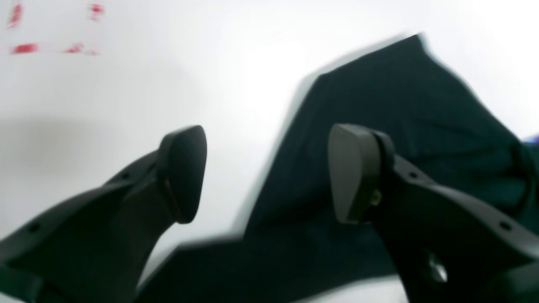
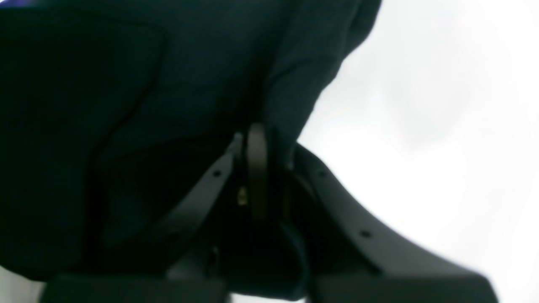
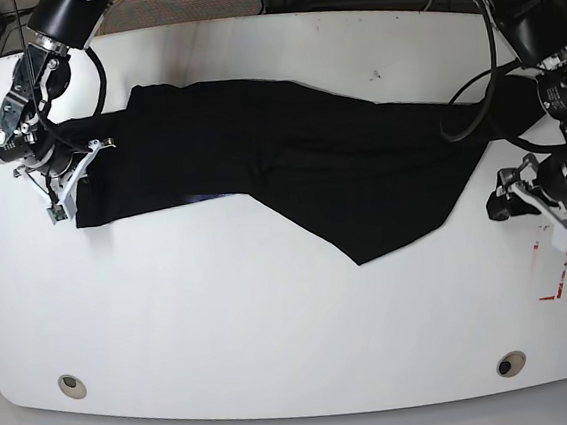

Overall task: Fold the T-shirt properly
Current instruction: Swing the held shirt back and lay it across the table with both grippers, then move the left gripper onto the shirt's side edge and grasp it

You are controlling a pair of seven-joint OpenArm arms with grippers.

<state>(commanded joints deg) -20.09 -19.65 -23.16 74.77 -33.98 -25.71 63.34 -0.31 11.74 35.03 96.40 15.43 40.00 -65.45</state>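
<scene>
Folding looks barely begun: shirt [image 3: 289, 167] sprawls half-doubled across the desk [image 3: 273, 314], right end effector [image 2: 263, 168] pinching its edge, left end effector [image 1: 267, 172] gaping empty.

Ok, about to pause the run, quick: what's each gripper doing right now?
Left gripper: open, holding nothing, above the T-shirt edge.
Right gripper: closed on a fold of the T-shirt.

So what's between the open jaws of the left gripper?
In the left wrist view, bare white table and an edge of the black T-shirt; the left gripper grips nothing.
</scene>
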